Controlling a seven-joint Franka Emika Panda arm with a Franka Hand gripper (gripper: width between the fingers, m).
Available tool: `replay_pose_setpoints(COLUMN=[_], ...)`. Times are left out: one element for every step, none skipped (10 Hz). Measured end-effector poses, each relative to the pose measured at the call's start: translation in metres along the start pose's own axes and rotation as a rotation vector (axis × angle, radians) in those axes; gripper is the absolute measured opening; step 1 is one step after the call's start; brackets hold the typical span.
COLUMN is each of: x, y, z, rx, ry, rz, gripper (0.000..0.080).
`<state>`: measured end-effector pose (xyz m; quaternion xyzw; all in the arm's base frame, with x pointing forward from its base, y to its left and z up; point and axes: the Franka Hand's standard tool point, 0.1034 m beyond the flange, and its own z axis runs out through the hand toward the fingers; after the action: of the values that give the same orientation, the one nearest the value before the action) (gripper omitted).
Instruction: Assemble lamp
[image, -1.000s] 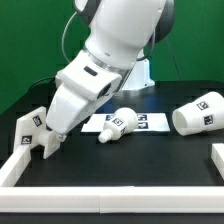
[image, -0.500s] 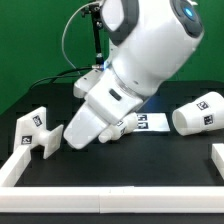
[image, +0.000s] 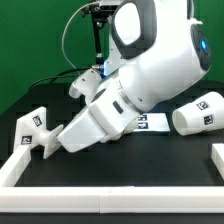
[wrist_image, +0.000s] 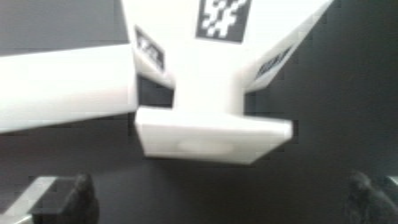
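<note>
One big white arm (image: 150, 80) fills most of the exterior view, leaning down toward the exterior view's left. Next in size, the cup-shaped shade (image: 203, 110) lies on its side on the black table (image: 120, 178) at the exterior view's right, well apart from the arm's working end. The angular base block (image: 35, 130) sits at the exterior view's left, near a white border rail (image: 18, 168), with the gripper (image: 56, 138) close beside it; whether they touch we cannot tell. In the wrist view the base block (wrist_image: 210, 105) lies straight ahead of the gripper (wrist_image: 210, 200), whose dark fingers (wrist_image: 50, 198) stand wide apart with nothing between them. We judge the base block to be light, stiff, matte plastic, neither fragile nor very slippery. We would therefore close on two opposite sides of its round, narrower stem rather than on a slanted face, where the pads could slide off. Beyond the arm a strip of the marker board (image: 152, 122) shows. The small bulb we cannot find; the arm may hide it.
</note>
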<state>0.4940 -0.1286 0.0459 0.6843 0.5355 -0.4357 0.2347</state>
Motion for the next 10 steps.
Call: replay_pose_setpoints(x=[0.006, 0.006, 0.006, 0.007, 0.006, -0.001, -0.006, -0.004, -0.002, -0.002], y=[0.000, 0.000, 0.000, 0.000, 0.000, 0.004, 0.009, 0.009, 0.008, 0.008], z=[-0.001, -0.001, -0.001, -0.001, 0.003, 0.015, 0.021, 0.024, 0.027, 0.027], rx=[0.000, 0.000, 0.000, 0.000, 0.003, 0.010, 0.005, 0.003, 0.000, -0.001], ry=[-0.011, -0.009, -0.009, -0.009, -0.009, -0.009, -0.001, 0.011, 0.020, 0.019], rz=[-0.007, -0.009, -0.009, -0.009, -0.006, 0.003, 0.008, 0.015, 0.013, 0.009], gripper=[0.0700, 0.0700, 0.0700, 0.0700, 0.0700, 0.0700, 0.0700, 0.0700, 0.0700, 0.0700])
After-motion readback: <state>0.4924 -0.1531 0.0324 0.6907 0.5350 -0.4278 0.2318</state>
